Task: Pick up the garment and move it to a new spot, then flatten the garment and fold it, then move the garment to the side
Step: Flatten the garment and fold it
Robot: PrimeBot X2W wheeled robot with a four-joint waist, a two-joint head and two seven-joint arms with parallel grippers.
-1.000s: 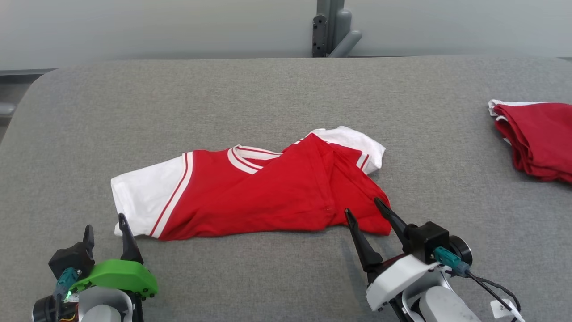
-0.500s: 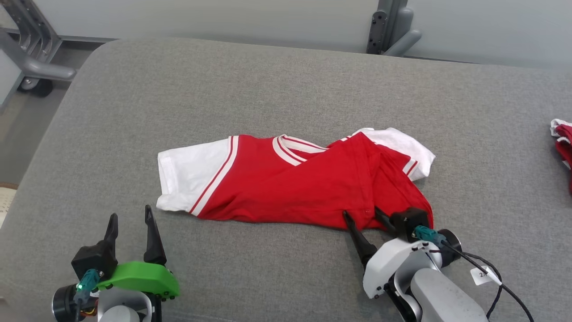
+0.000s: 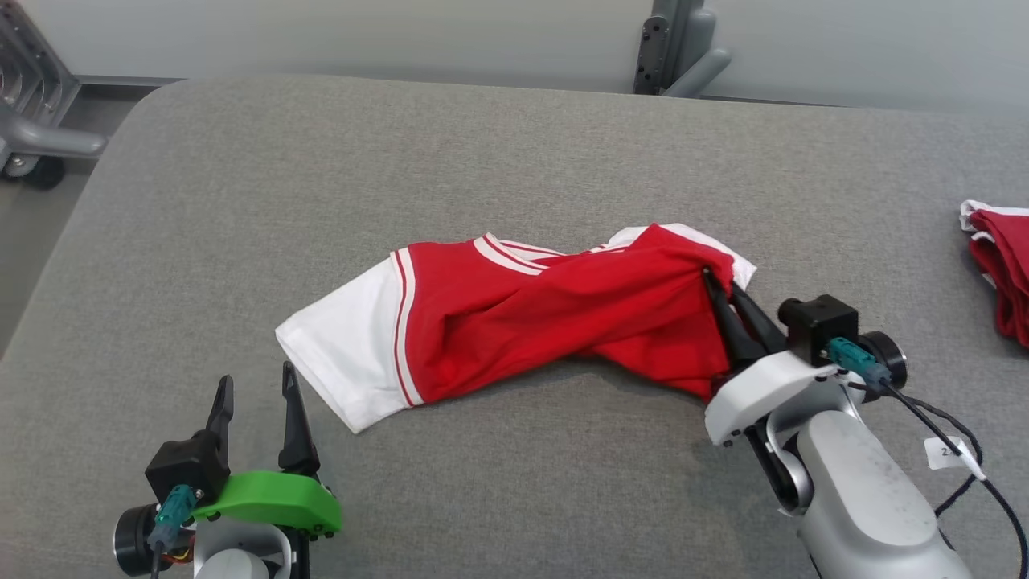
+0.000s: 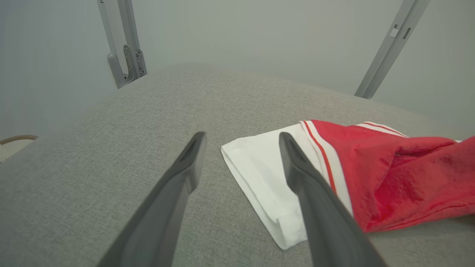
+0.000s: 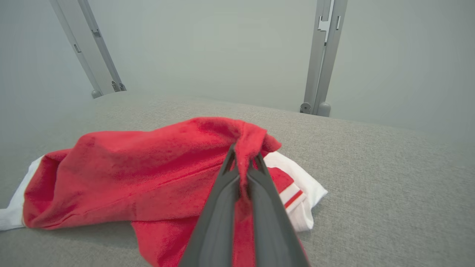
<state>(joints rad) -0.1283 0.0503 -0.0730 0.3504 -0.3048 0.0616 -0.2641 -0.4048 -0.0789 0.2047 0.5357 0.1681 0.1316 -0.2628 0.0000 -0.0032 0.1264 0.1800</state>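
The right gripper (image 3: 711, 277) is pinching a bunch of red cloth, its two long dark fingers pressed together with the fabric caught between them; in the right wrist view (image 5: 243, 155) the cloth is peaking up over the tips. What it is holding is the red-and-white short-sleeved jersey (image 3: 547, 322), gripped at its right-hand end. That end is being raised off the grey fabric-covered table (image 3: 482, 161), while the rest is lying near the middle of the surface and trailing leftward.

The left gripper (image 3: 257, 378) is hovering with its fingers apart, holding nothing, just short of the jersey's white left sleeve (image 3: 354, 354).

This is looking like the first step, picking the garment up to carry it to a new spot. The next move is calling for a lift high enough to free the dragging left end, or for the left gripper to be taking that sleeve so the cloth is travelling without snagging or twisting further.

The jersey is looking soft and limp. It is twisted along its length and creased, with the striped collar (image 3: 506, 251) showing at the far edge and a second white sleeve tucked under the lifted end. A folded red garment (image 3: 1001, 265) is lying well apart at the table's right edge.
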